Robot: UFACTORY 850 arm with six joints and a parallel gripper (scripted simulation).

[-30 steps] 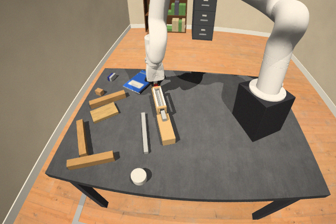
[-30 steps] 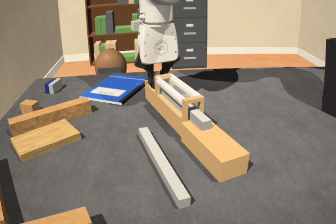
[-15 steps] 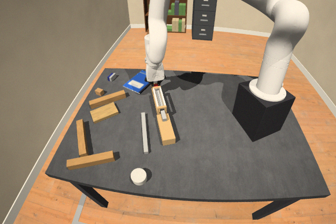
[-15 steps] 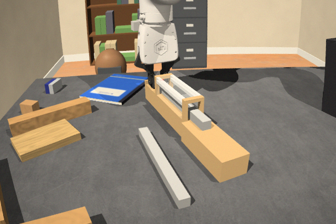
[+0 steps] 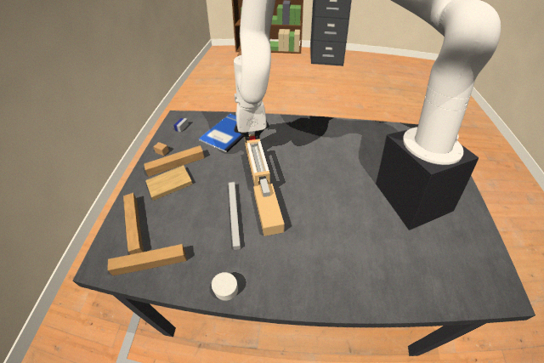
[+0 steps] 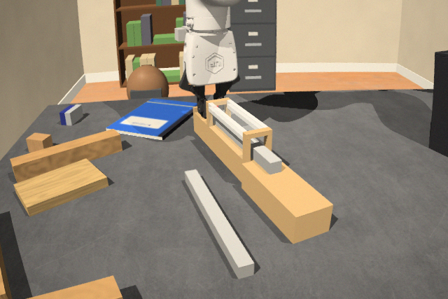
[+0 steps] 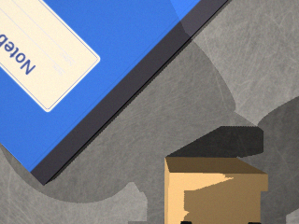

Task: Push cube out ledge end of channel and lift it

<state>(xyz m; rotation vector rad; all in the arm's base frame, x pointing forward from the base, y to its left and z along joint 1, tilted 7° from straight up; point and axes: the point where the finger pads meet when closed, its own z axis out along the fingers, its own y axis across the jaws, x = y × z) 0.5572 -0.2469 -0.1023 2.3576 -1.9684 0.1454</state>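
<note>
The gripper (image 6: 208,101) is held low over the far end of the tan channel (image 6: 231,143), right beside the blue notebook (image 6: 153,118). Its jaws are shut tight on the small red cube (image 5: 252,136) (only a sliver of red can be seen in the top view, just under the wrist). A grey stick (image 6: 267,159) is poked into the near end of the channel. A second, longer grey stick (image 6: 217,221) is laid flat on the dark table (image 6: 361,197), just beside the channel.
</note>
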